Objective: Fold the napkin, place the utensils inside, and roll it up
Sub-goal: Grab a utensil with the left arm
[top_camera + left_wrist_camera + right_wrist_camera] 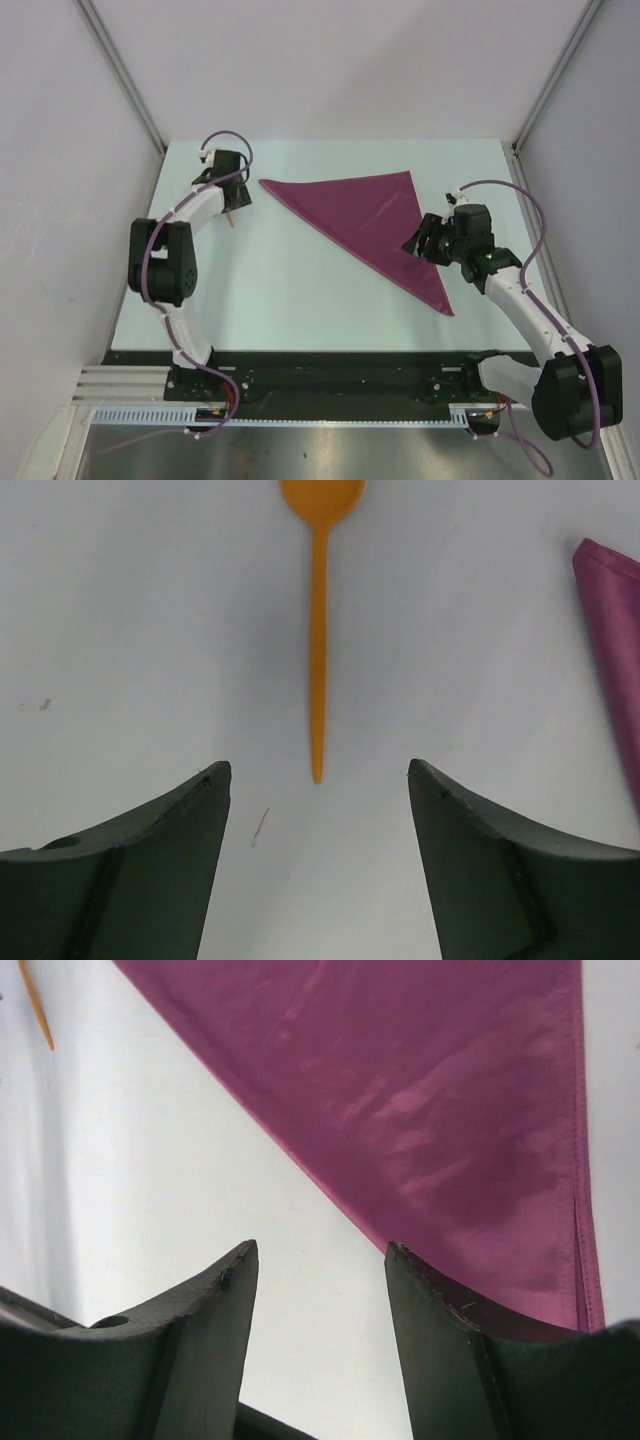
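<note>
The plum napkin (372,220) lies flat on the table, folded into a triangle; its long folded edge runs from the far left corner to the near right point. An orange spoon-like utensil (318,630) lies left of it, handle tip pointing at my left gripper (318,772). That gripper is open, with the tip just ahead of its fingers and nothing between them. In the top view my left gripper (233,203) hovers over the utensil (231,218). My right gripper (419,243) is open at the napkin's (430,1100) right side, its right finger (440,1330) over the cloth edge.
The pale table (300,290) is walled by white panels on three sides. A corner of the napkin (612,650) shows at the right of the left wrist view. The utensil (36,1005) shows far off in the right wrist view.
</note>
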